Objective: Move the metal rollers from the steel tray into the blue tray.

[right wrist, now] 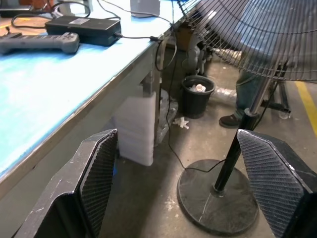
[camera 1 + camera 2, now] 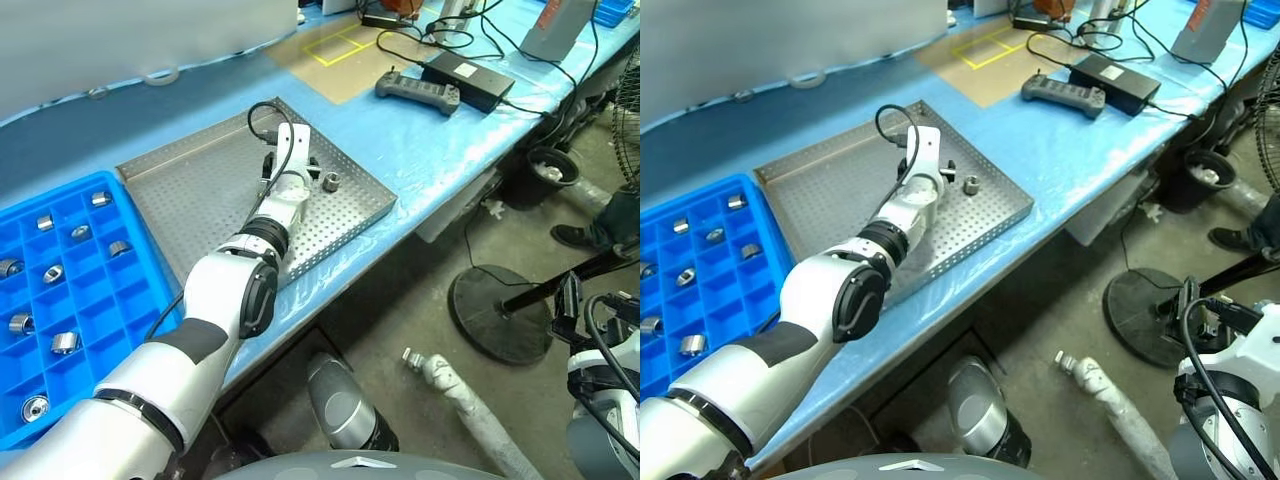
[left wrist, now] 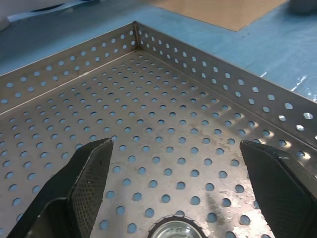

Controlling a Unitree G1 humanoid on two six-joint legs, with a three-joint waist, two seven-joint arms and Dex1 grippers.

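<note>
**Nearly finished: most rollers are in the blue tray, at least one remains in the steel tray**

Already many metal rollers lie in the blue tray (image 2: 70,200), each one in its own square compartment; I count about nine of them in the left eye view, for example one (image 2: 66,342) near the front of the tray. Some compartments are not filled.

Taking the steel tray (image 2: 190,195) as landmark: the blue tray stands just beside its left side, on the same blue table top (image 2: 430,140). Inside the steel tray one roller (image 2: 331,182) rests on the perforated floor, close to the right rim. The left gripper (image 2: 290,165) hovers over the middle of the steel tray, just beside this roller. Its fingers (image 3: 89,173) stand wide apart and hold nothing. In the left wrist view a roller (image 3: 174,231) shows at the lower edge, between the two fingers; I judge it is a second roller, but I cannot tell this for sure, because the arm hides a part of the tray floor.

The right gripper (image 1: 188,188) is well away from the steel tray, beyond the table edge, and looks at the floor with a fan stand (image 1: 218,198). Its fingers are also apart and empty.

My judgement: the larger part of the work is done, and what remains is to grasp the last two visible rollers and carry them to free compartments
</note>
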